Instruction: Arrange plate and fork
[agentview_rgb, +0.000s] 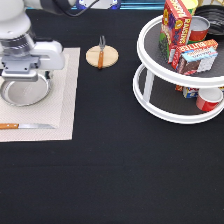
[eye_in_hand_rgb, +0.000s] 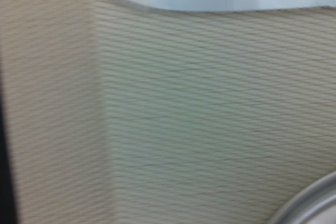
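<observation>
Plate (agentview_rgb: 25, 92) flat on the beige placemat (agentview_rgb: 67, 100) at exterior view's left, directly beneath gripper (agentview_rgb: 22, 75); fingers hidden by hand, grip unreadable. Below, knife (agentview_rgb: 25, 126) cut off at edge. Rightward, fork (agentview_rgb: 101, 50) across wooden coaster (agentview_rgb: 102, 56). Wrist view: mat weave, plate rim (eye_in_hand_rgb: 311, 202).

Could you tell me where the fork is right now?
In the exterior view, the fork lies across the round wooden coaster near the top centre, between the placemat and the white tiered stand.
</observation>
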